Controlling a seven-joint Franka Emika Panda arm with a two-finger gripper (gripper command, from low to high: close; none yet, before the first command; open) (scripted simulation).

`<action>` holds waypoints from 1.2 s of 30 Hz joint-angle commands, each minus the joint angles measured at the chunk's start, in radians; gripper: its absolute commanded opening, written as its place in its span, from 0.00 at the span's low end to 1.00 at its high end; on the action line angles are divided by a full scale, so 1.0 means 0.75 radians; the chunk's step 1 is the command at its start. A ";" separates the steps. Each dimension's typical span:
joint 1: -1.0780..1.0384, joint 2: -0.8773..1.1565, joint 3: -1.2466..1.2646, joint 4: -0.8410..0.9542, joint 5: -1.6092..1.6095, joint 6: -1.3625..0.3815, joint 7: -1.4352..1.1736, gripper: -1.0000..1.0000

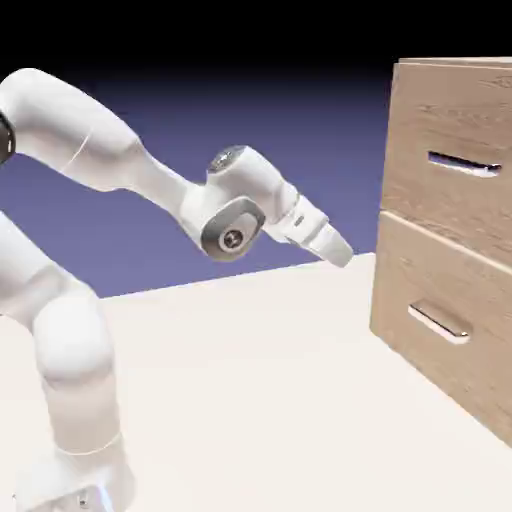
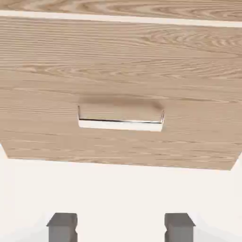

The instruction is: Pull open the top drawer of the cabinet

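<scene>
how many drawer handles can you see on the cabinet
2: the top drawer's bar handle, high on the cabinet, and the lower drawer's bar handle, beneath it. The cabinet runs out of frame, so others may be hidden.

Pale tabletop [image 1: 240, 400] w/ white robot arm's base [image 1: 75, 480] & wood-grain cabinet [image 1: 450, 240] on it

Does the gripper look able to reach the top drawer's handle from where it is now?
Probably yes: the gripper looks open, and nothing visible stands before the upper handle.
</scene>
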 commanded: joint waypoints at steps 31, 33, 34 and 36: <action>-1.276 -0.696 0.808 0.538 1.798 -0.490 -1.764 0.50; -1.358 -0.741 0.860 0.572 1.914 -0.521 -1.878 0.50; -1.399 -0.764 0.886 0.590 1.972 -0.537 -1.935 0.50; -1.481 -0.808 0.938 0.624 2.088 -0.569 -2.049 0.50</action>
